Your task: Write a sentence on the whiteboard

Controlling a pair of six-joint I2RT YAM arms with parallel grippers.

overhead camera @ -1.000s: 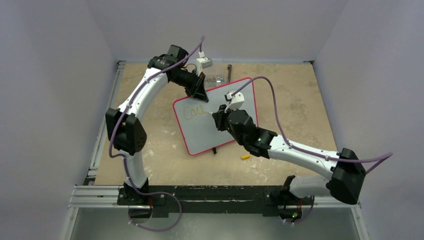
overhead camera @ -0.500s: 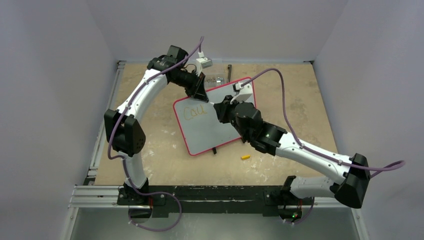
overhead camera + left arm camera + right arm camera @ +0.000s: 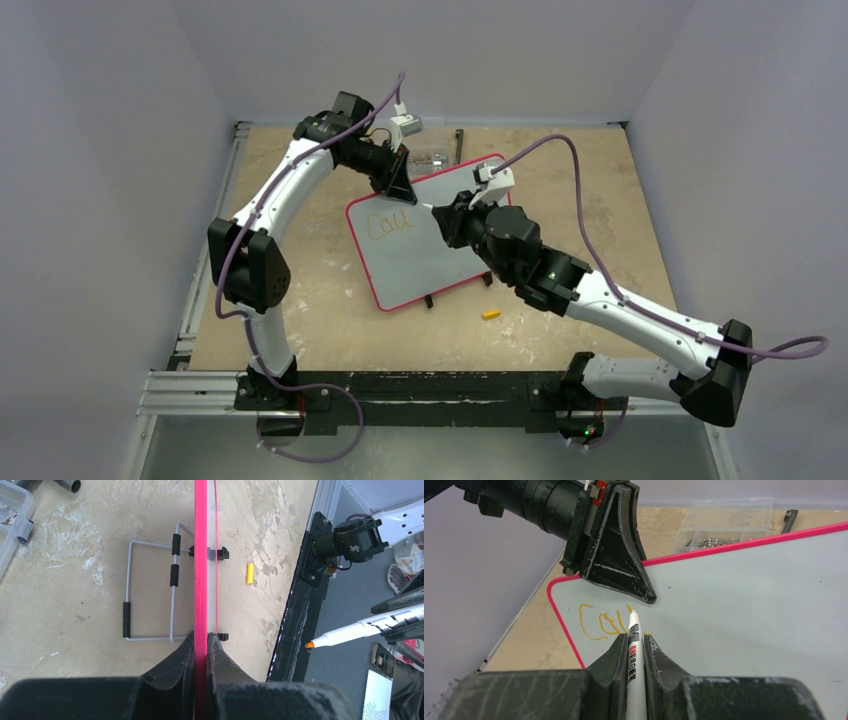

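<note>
We clamp our left tool (image 3: pixel 201 636) tight on the pink top edge of the whiteboard (image 3: pixel 410 265), which stands tilted near the middle of the counter (image 3: pixel 330 310); our right tool (image 3: pixel 634 637) pinches a white marker (image 3: pixel 632 622), its tip just beside the orange lettering (image 3: pixel 596 625) "Cou" at the board's upper left.

Left gripper (image 3: pixel 402 190) blocks the whiteboard (image 3: pixel 415 265) at its far edge, right gripper (image 3: pixel 634 639) with marker (image 3: pixel 634 652) mid-board; both near closed

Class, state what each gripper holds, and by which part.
Left gripper clamps the whiteboard by its pink rim; right gripper grips the marker by its barrel.
</note>
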